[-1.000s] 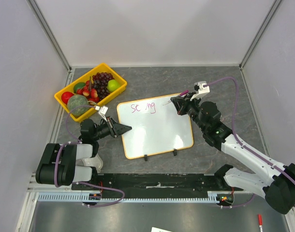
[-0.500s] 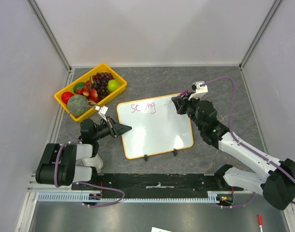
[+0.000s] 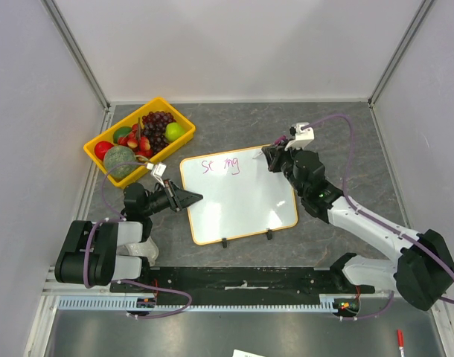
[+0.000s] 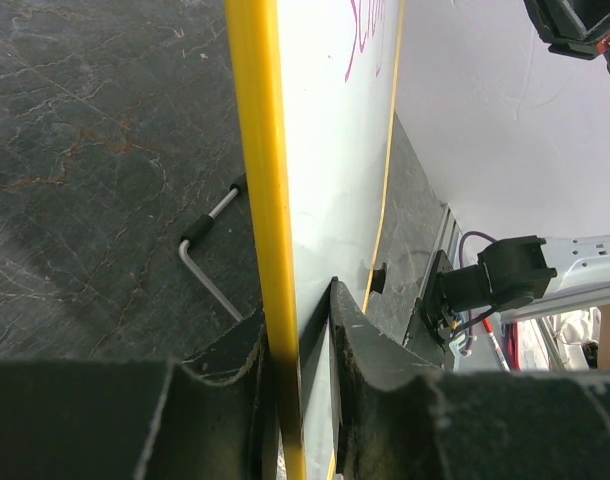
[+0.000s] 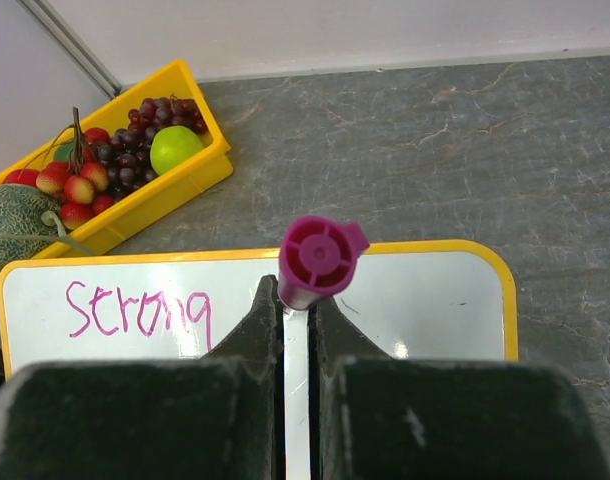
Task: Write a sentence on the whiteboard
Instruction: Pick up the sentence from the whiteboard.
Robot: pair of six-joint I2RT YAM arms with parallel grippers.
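**Bimanual writing setup, viewed from above and from both wrists.** The left gripper (image 3: 193, 198) is clamping the left edge of the whiteboard (image 3: 242, 201), its jaws narrowed onto the thin yellow frame. The whiteboard is standing propped up on the grey table (image 3: 339, 126) between the two arms, with its black clip feet (image 3: 225, 242) pointing toward the bases. The right gripper (image 5: 295, 318) is pinching a magenta marker (image 5: 320, 258) over the board's far right corner, jaws almost closed on the barrel. The tip is hidden. The sentence (image 5: 140, 310) is reading "Strong" along the far edge. A yellow tray (image 5: 155, 205) of fruit is sitting just beyond the far left corner.
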